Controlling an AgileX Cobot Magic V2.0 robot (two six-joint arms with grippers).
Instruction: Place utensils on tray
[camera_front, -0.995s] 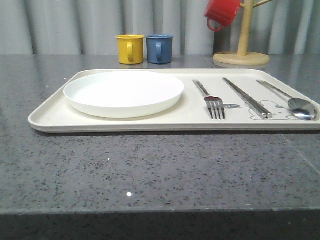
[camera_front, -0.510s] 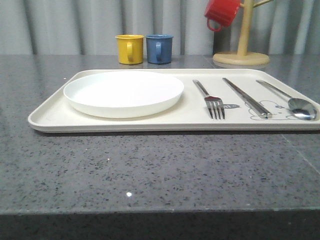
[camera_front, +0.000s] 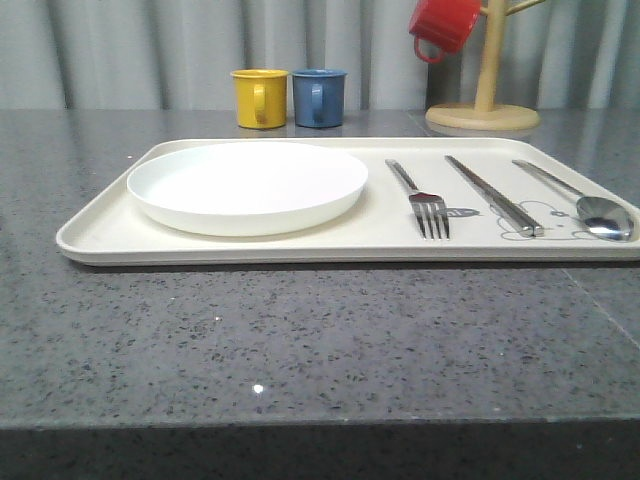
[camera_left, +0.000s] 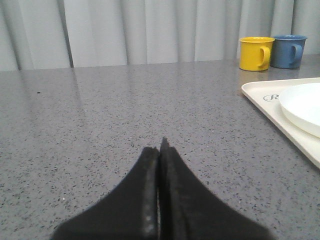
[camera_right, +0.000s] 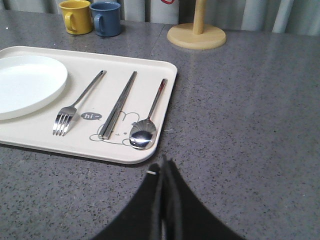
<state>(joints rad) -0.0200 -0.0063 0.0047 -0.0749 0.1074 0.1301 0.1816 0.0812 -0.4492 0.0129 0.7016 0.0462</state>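
Observation:
The cream tray lies across the grey table, with its right part in the right wrist view. On its right half lie a fork, a pair of chopsticks and a spoon, side by side. My left gripper is shut and empty over bare table to the left of the tray. My right gripper is shut and empty, just off the tray's near right corner.
A round white plate fills the tray's left half. Behind the tray stand a yellow mug and a blue mug. A wooden mug stand with a red mug is at the back right.

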